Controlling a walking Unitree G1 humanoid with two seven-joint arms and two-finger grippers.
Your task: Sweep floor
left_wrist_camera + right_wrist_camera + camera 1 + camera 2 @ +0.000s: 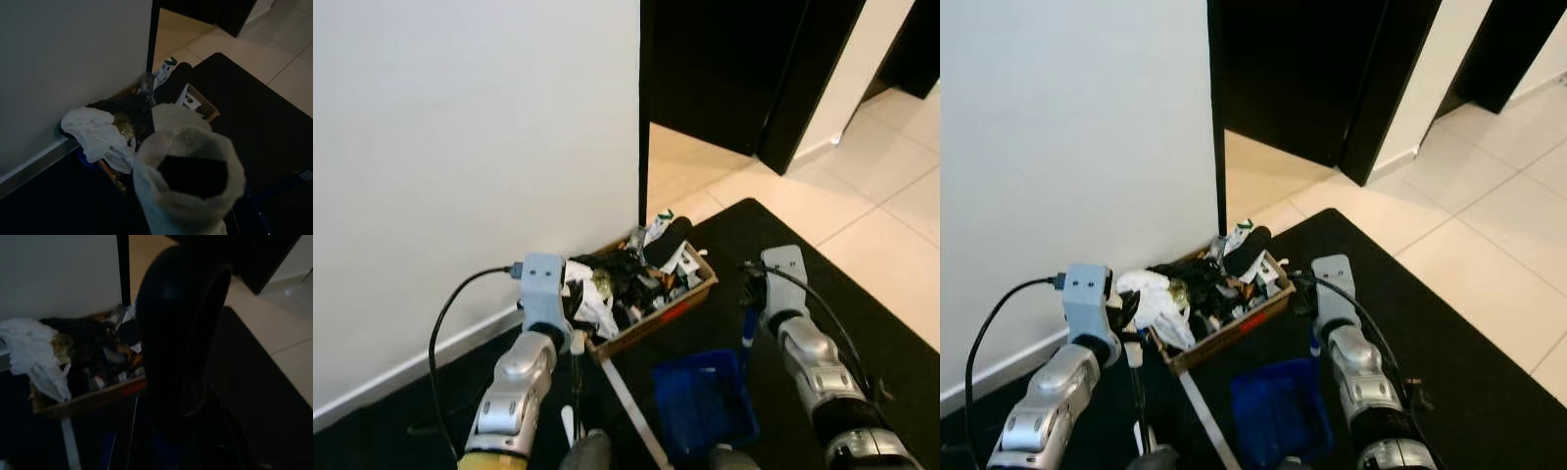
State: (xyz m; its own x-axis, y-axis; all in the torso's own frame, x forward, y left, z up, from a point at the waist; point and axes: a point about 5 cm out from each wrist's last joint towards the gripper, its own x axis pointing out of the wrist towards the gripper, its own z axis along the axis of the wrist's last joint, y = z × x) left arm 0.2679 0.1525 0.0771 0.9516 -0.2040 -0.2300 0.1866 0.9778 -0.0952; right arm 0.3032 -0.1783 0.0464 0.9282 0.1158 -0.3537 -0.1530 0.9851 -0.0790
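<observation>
Blue dustpan point(703, 401) sits lowest, its handle gripped by the right gripper point(749, 318). Left gripper point(574, 345) holds a white broom handle point(628, 409) beside a trash-filled cardboard box point(658, 315) against the wall point(470, 147).

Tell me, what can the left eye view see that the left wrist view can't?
Left eye view: two silver arms, left arm and right arm, and a black cable. Left wrist view: a close-up white fuzzy wrap with a dark opening. Both: the cardboard box heaped with rubbish, a white bag at its edge, the white wall and the black rug.
</observation>
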